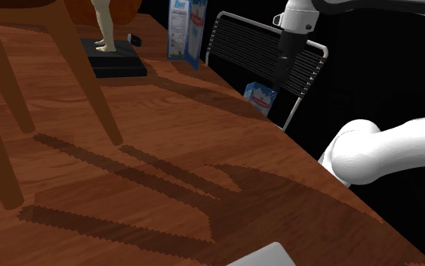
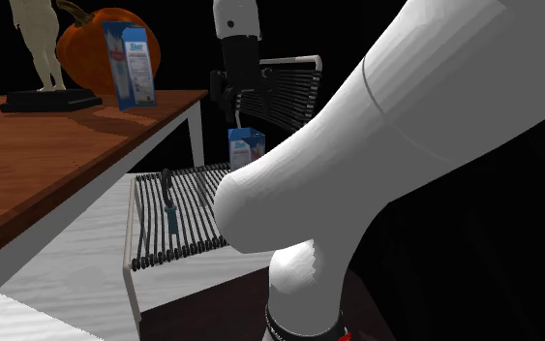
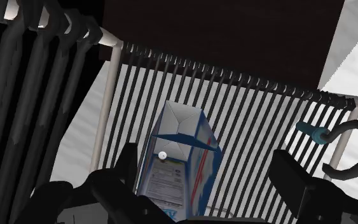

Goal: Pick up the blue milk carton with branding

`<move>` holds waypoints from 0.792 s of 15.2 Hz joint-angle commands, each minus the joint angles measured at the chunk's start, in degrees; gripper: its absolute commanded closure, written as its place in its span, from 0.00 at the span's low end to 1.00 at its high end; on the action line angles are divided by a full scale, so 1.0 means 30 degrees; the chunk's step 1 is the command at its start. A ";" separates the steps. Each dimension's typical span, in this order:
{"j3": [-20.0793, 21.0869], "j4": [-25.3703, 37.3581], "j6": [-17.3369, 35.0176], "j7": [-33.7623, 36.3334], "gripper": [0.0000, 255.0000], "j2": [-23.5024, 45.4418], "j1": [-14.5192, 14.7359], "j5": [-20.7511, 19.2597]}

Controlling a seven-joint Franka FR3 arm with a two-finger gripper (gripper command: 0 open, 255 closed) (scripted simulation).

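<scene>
Reddish wood is seen across the bench (image 1: 165, 151), with a black area beyond its far edge. From the shoulder view's left, brown chair legs (image 1: 82, 68) are met first, then a pale figurine (image 1: 105, 26) on a dark base. After that, a tall blue printed carton (image 1: 186, 30) is stood on the bench at about twelve o'clock. Further right, off the bench, a black slatted chair (image 1: 233, 38) is placed. The blue milk carton (image 1: 261, 97) is stood upright on its seat, at roughly one o'clock from the bench's middle. The tool (image 1: 281, 75) is poised directly above it, pointing down.

In the wrist view the tool is seen released, its fingers spread, with the carton's gabled top between them, nearer one finger than the other and touched by neither. The approach is judged to be the step in hand. A descent is called for next, with a small sideways correction so the carton is centred, before the fingers are closed on its walls.

A hooked implement (image 2: 170, 208) with a teal grip is laid on the seat, at eight o'clock from the carton in the second exterior view; what it is cannot be told. The carton's print cannot be read. Its lower corner is cut off by the bench's edge in the shoulder view, and much of the second exterior view is blocked by the arm (image 2: 406, 145).
</scene>
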 commanded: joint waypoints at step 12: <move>-0.1547 -0.2136 0.6614 -0.1151 0.00 0.1815 0.0101 0.0306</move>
